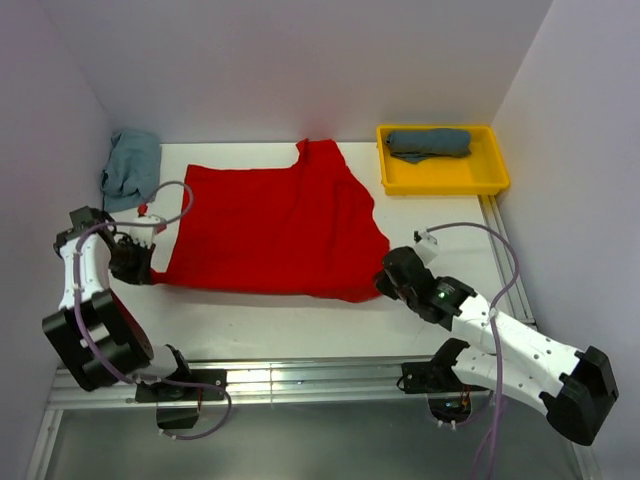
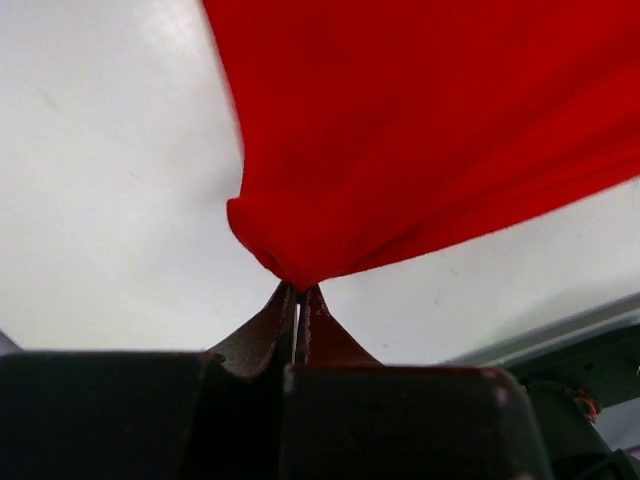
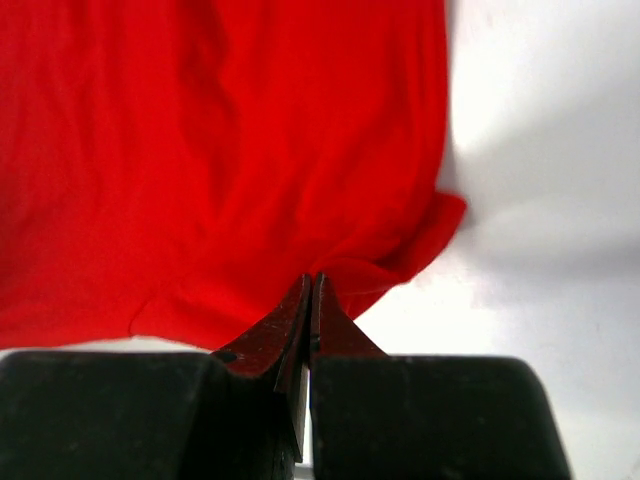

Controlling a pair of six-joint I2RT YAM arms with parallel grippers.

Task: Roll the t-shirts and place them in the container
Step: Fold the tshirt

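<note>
The red t-shirt (image 1: 270, 225) lies spread on the white table, one sleeve pointing to the back. My left gripper (image 1: 152, 270) is shut on its near-left corner; in the left wrist view the red cloth (image 2: 420, 130) bunches into the closed left gripper tips (image 2: 298, 288). My right gripper (image 1: 380, 283) is shut on its near-right corner; the right wrist view shows the red cloth (image 3: 220, 160) pinched at the closed right gripper tips (image 3: 312, 277). A dark slate-blue shirt (image 1: 428, 143) lies rolled in the yellow tray. A light teal shirt (image 1: 131, 167) lies crumpled at the back left.
The yellow tray (image 1: 440, 180) stands at the back right corner. White walls close the back and both sides. A metal rail (image 1: 300, 380) runs along the table's near edge, by the arm bases.
</note>
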